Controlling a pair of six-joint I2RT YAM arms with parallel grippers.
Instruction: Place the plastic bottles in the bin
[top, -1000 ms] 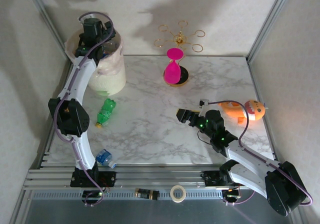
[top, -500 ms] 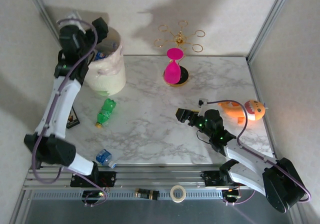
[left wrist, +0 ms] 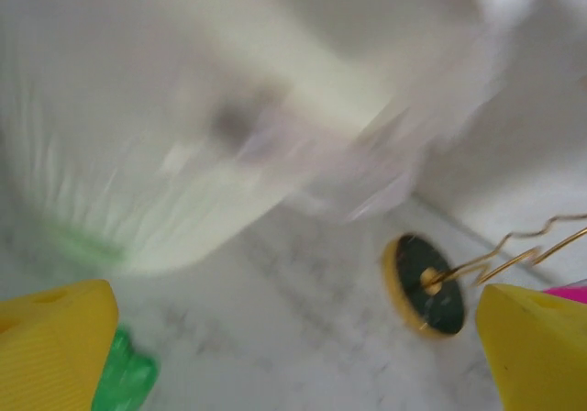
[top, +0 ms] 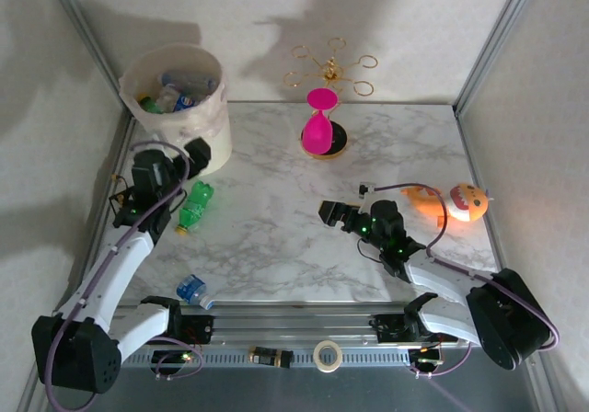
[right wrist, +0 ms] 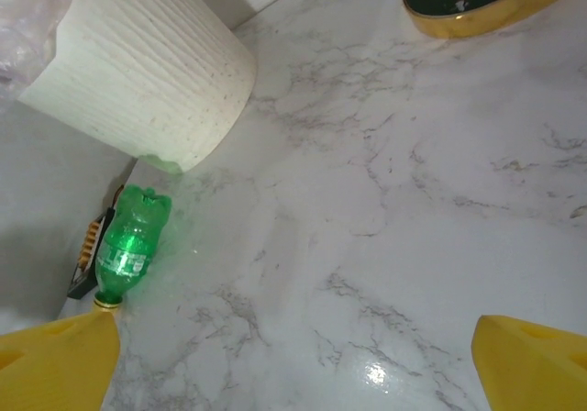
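Lowered since a second earlier, the left gripper [top: 196, 150] hung spread wide, empty. Nearest lay a clear blue-labelled plastic bottle [top: 193, 291]. Beyond it lay a green plastic bottle [top: 194, 205], cap pointing near-left, long axis slanting toward the large cream bag-lined bin [top: 219, 122]. Fetching the next bottle seemed the step in hand, and it probably called for straddling the green body crosswise. The right gripper [top: 333, 213] also stood spread.

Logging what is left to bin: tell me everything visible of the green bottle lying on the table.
The green bottle is small, translucent green plastic with a label band and a yellowish cap. It lies on its side on the marble table, cap toward the near-left, base toward the bin, close to its foot and seemingly not touching. It looks uncrushed; nothing grips it.
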